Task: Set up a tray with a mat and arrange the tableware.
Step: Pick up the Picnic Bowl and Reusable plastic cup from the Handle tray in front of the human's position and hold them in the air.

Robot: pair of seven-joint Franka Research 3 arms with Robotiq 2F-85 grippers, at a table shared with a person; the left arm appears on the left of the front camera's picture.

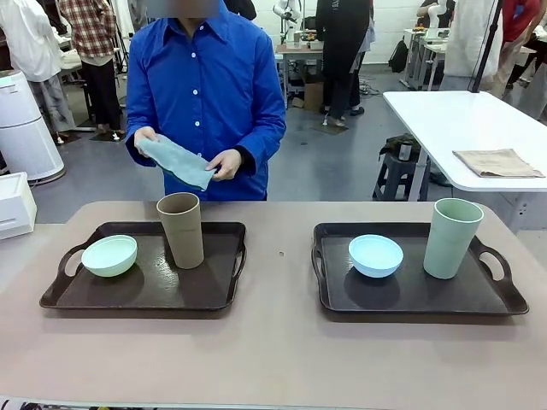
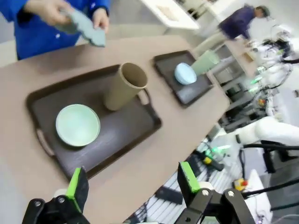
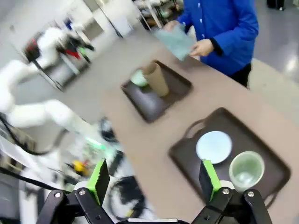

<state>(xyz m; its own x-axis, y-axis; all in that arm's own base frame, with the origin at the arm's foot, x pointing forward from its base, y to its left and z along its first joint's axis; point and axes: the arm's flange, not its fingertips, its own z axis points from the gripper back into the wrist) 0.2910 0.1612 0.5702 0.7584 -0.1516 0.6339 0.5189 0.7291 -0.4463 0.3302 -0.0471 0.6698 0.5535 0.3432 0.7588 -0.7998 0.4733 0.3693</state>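
Two dark brown trays lie on the table. The left tray (image 1: 214,295) carries a pale green bowl (image 1: 109,255) and a tall brown cup (image 1: 181,230). On the right tray (image 1: 402,299) stand a light blue bowl (image 1: 375,255) and a tall pale green cup (image 1: 451,237). A person in a blue shirt stands at the far side holding a light blue mat (image 1: 177,161) in both hands above the table edge. My left gripper (image 2: 133,184) hangs open high above the left tray's near side. My right gripper (image 3: 154,179) hangs open high above the right tray (image 3: 187,156), nothing between its fingers.
Bare tabletop (image 1: 278,256) runs between the two trays and along the front edge. A white table (image 1: 461,128) with a folded brown cloth (image 1: 497,162) stands behind at the right. A white box (image 1: 15,205) sits at the far left.
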